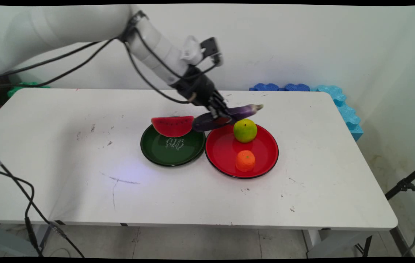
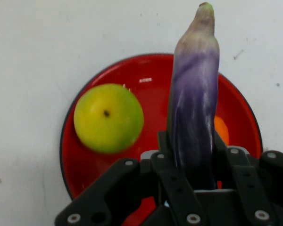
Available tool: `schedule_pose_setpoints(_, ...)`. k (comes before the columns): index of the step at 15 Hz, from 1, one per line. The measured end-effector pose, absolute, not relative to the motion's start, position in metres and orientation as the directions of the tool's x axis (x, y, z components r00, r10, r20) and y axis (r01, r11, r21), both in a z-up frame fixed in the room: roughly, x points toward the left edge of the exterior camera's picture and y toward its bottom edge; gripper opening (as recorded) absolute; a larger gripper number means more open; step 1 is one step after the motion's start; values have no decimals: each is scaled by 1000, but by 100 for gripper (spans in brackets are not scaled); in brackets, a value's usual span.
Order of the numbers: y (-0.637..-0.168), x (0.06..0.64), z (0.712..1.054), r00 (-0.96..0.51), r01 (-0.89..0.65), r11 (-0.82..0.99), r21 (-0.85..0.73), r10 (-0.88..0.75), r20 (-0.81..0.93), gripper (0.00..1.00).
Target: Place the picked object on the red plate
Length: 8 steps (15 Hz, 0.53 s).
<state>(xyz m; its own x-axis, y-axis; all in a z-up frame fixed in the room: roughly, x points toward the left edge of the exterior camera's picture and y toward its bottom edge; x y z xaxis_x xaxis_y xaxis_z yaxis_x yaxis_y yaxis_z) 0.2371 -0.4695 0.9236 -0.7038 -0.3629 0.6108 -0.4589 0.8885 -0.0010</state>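
The end effector (image 1: 219, 116) is pinching a purple eggplant (image 1: 229, 116) around its middle, its 2 fingers (image 2: 165, 146) pressed against the sides of the vegetable. The eggplant is lifted off the table (image 1: 65, 146) and hangs roughly level in the main view, its pale stem end pointing right and its darker, rounder end pointing left. It sits above the far left rim of a red plate (image 1: 262, 146), reaching across the gap toward a dark green plate (image 1: 163, 151) just beside it (the 2 plates nearly touch).

On the red plate lie 2 fruits: a green apple (image 1: 245, 130) toward the far side, just below the eggplant's stem end in the main view, and a small orange (image 1: 245, 160) nearer the camera. In the hand view the eggplant runs up the middle of the frame, with the apple to its left and the orange partly hidden behind it on the right.

A watermelon slice (image 1: 172, 125) stands at the far edge of the green plate, rind down, close to the eggplant's dark end. Blue foam mats (image 1: 339, 106) lean by the wall past the table's far right corner.
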Motion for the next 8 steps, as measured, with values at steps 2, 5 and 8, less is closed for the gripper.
schedule_pose_setpoints(2,-478,223,919,-708,-457,890,-3,-361,607,0)
schedule_pose_setpoints(5,-489,207,910,-723,-440,898,-7,-350,595,0)
schedule_pose_setpoints(8,-500,193,895,-747,-412,911,-11,-331,577,0)
